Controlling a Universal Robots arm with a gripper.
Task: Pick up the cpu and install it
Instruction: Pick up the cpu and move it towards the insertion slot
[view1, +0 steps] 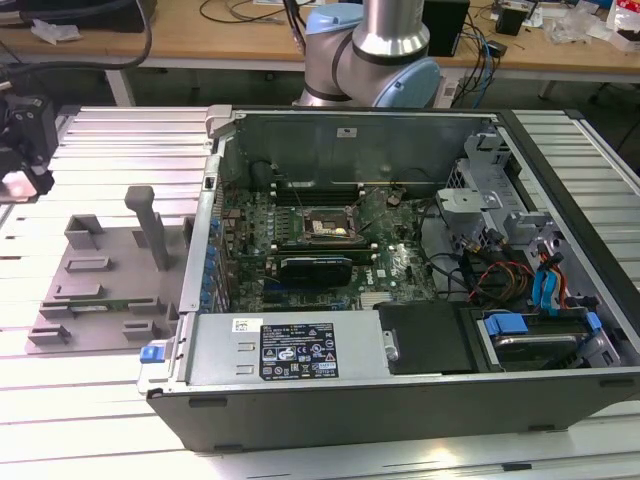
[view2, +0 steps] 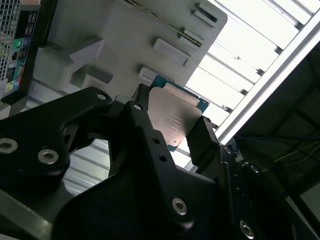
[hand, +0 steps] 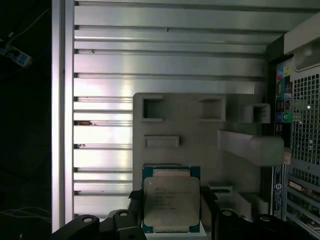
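While near the grey tray (hand: 175, 125), the cpu (hand: 171, 202) flat between the jaws, both tight on its edges.

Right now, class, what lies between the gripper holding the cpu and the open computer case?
The grey fixture plate and its upright post lie there, in the exterior view: gripper on that view's left, computer case on its right.

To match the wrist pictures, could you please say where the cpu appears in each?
First wrist view: the cpu, held in the hand, in front of the grey tray.
Second wrist view: the cpu in the hand, the tray behind it.
Exterior view: the same tray, beside the computer case.
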